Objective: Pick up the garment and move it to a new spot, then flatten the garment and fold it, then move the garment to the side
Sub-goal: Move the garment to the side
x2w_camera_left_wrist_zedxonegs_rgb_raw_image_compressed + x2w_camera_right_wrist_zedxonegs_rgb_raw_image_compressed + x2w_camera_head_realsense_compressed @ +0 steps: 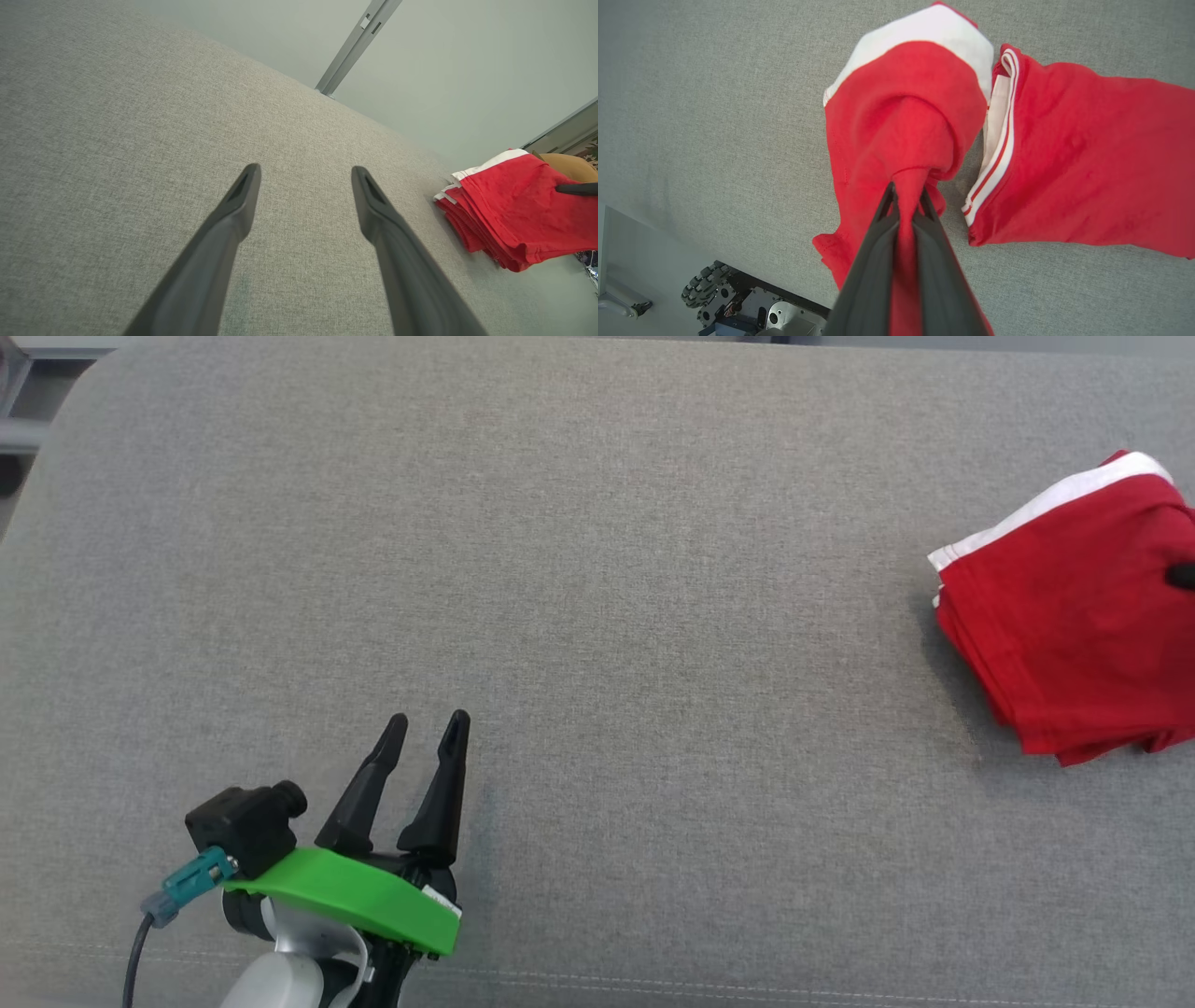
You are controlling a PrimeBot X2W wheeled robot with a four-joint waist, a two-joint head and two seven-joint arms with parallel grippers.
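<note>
**Figure.** Red garment [1064, 625] on a grey upholstered surface [597, 569], seen from 3 cameras.

**Head view.** The garment lies folded in several layers at the surface's far right end. A white band [1046, 504] runs along the garment's far edge, and the picture's border cuts off part of the cloth. The left gripper [429, 719] stands over the surface's near left part, well apart from the garment. Its 2 dark fingers are spread and grasp nothing. A green bracket [345, 891] and a black camera [247, 821] sit at its wrist.

**Right wrist view.** The right gripper [907, 189] is clenched on a pinch of red cloth that runs down between its 2 fingers. This part of the garment, capped by a white panel, is drawn up into a peak at the fingertips. Another red garment, edged with a white-and-red striped band [994, 154], lies flat on the surface just beside the peak. Past the surface's edge, part of a wheeled base [738, 298] is visible.

**Left wrist view.** The left gripper's 2 fingers stand wide apart with bare grey weave between them. The garment's stacked edges show toward the surface's right end, and 1 dark fingertip [577, 189] of the right gripper lies across the red cloth. A metal rail [355, 42] rises beyond the surface's far edge, against a pale wall.
</note>
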